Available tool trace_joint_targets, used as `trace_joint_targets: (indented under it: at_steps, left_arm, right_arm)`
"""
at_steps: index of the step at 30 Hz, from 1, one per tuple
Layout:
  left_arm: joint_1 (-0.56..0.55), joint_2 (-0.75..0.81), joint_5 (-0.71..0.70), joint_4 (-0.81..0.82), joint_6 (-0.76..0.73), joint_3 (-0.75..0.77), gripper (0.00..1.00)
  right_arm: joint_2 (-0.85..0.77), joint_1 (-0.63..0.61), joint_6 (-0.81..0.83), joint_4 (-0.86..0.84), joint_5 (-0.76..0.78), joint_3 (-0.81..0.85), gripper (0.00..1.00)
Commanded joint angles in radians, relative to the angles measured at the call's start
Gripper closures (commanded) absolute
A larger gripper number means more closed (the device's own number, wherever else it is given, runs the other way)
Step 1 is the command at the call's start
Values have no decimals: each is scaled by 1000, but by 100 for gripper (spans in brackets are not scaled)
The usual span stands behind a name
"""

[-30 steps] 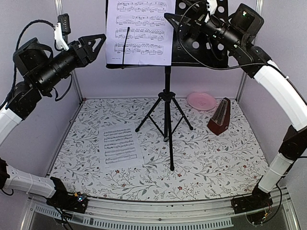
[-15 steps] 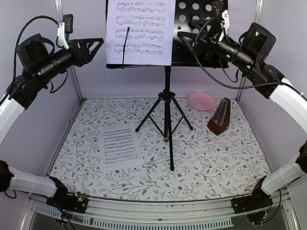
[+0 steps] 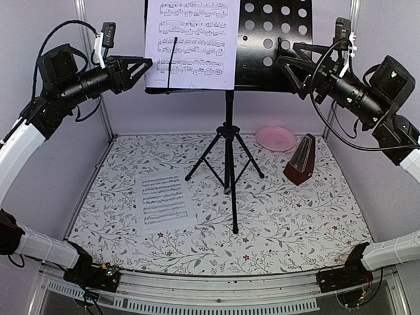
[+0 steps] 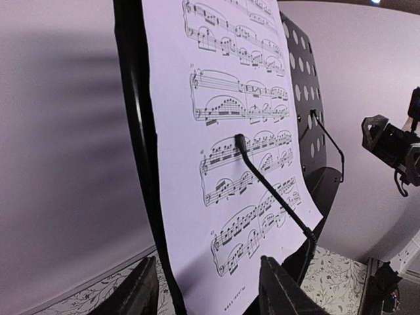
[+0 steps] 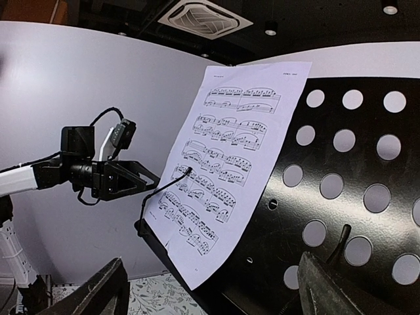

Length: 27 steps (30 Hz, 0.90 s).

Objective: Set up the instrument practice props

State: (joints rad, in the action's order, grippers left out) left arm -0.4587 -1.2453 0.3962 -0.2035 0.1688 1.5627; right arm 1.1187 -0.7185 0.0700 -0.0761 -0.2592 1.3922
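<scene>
Your right gripper (image 3: 285,65) has moved rightward in front of the music stand desk (image 3: 272,39) and now hangs before its right end. Its claw is released and wide, with nothing between the fingers, so the perforated right half of the desk shows bare. Your left gripper (image 3: 146,65) has crept in toward the desk's left edge and narrowed a little. Its wrist view shows the fingers parted either side of the desk's lower left corner, not clenched on anything, though you cannot tell whether a tip touches the metal. One sheet-music page (image 3: 190,42) stands on the left half of the desk, with the wire page holder (image 3: 172,62) lying across it. That page looks placed, and the right half is free for the next one. The second page (image 3: 164,199) lies flat on the table (image 3: 295,223), below the desk's left half and left of the tripod legs (image 3: 226,164). The metronome (image 3: 300,159) stands upright below the desk's right end, near the pink plate (image 3: 275,138). By this reading you are roughly halfway — the likely next job is bringing the lying page up to the bare half.
</scene>
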Motion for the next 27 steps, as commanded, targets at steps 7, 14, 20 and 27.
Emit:
trace_joint_targets:
  at_steps: [7,14,20,27]
  left_arm:
    - [11,1,61,38,42,1,58]
    - [11,4,75,41,44,-6,64]
    - [11,-3,64,43,46,-9,68]
    - [11,-18,33,43,52,3,71]
  right_arm:
    - [-27,6,-14,-3,33,-19,10]
    - [-18,6,-15,-14,35,-21,10]
    - [-17,7,-18,-16,35,-21,10]
    - [-22,6,-19,-16,34,-22,10]
